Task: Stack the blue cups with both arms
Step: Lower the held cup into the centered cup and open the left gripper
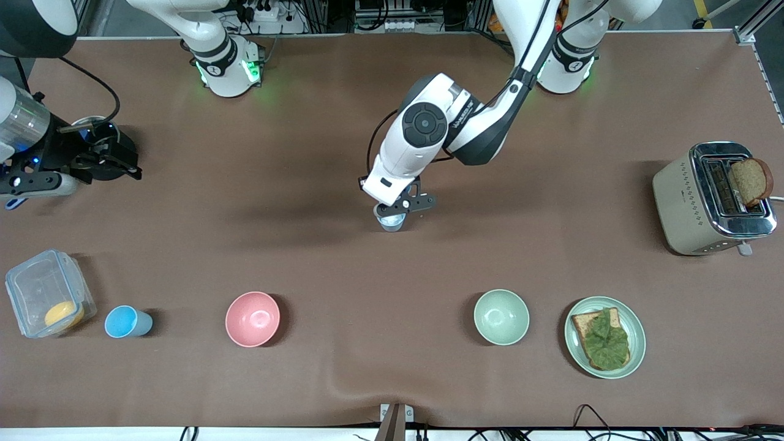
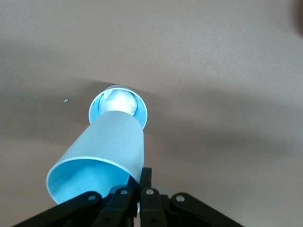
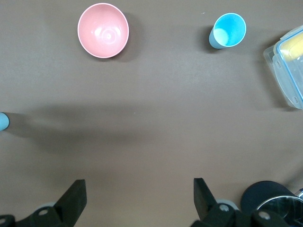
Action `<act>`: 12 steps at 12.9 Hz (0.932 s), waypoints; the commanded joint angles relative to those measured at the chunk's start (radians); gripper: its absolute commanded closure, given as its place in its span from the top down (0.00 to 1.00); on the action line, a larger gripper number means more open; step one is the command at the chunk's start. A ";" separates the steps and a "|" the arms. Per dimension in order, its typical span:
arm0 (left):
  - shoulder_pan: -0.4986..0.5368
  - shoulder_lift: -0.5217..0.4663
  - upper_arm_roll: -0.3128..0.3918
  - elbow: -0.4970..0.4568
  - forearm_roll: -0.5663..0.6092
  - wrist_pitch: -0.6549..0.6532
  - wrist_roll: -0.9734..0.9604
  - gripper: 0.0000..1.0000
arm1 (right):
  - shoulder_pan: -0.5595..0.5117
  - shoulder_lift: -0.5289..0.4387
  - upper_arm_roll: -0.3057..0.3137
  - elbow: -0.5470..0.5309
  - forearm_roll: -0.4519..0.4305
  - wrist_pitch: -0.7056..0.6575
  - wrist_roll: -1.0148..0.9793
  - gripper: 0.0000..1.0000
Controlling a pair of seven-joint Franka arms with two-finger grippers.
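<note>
A light-blue cup (image 2: 102, 156) is held by its rim in the clenched jaws of the left gripper (image 1: 404, 205), over the middle of the table (image 1: 392, 122). Directly below it a second blue cup (image 2: 118, 106) stands upright, mouth up, with the held cup's base at its mouth. The held cup is tilted: its long axis runs from the jaws down toward the standing cup, its open mouth by the fingers.

These tumblers are judged light, thin, stiff and smooth, so a pinch on the rim wall seems suitable, though slipping is possible.

The right gripper (image 3: 137, 196) waits released, with a third blue cup (image 3: 227, 30) well apart from its jaws, upright beside a pink bowl (image 3: 103, 30).
</note>
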 commanded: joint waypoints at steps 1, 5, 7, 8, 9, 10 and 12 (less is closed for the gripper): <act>-0.015 0.036 0.019 0.033 -0.026 0.019 -0.013 0.00 | -0.023 -0.005 0.014 0.006 -0.006 -0.013 -0.004 1.00; -0.015 0.052 0.020 0.032 -0.051 0.042 -0.013 0.00 | -0.023 -0.005 0.014 0.006 -0.003 -0.013 -0.004 1.00; -0.014 0.053 0.025 0.029 -0.051 0.042 -0.007 0.00 | -0.023 -0.005 0.014 0.005 -0.003 -0.013 -0.004 1.00; -0.014 0.056 0.031 0.029 -0.051 0.042 -0.007 0.00 | -0.023 -0.005 0.014 0.005 -0.003 -0.013 -0.004 1.00; -0.014 0.058 0.032 0.027 -0.051 0.042 -0.005 0.00 | -0.023 -0.005 0.014 0.005 -0.003 -0.013 -0.004 1.00; -0.012 0.058 0.032 0.026 -0.051 0.042 -0.005 0.00 | -0.023 -0.005 0.014 0.005 -0.001 -0.013 -0.004 1.00; -0.012 0.059 0.032 0.026 -0.051 0.042 -0.005 0.09 | -0.025 -0.005 0.014 0.005 -0.001 -0.013 -0.006 1.00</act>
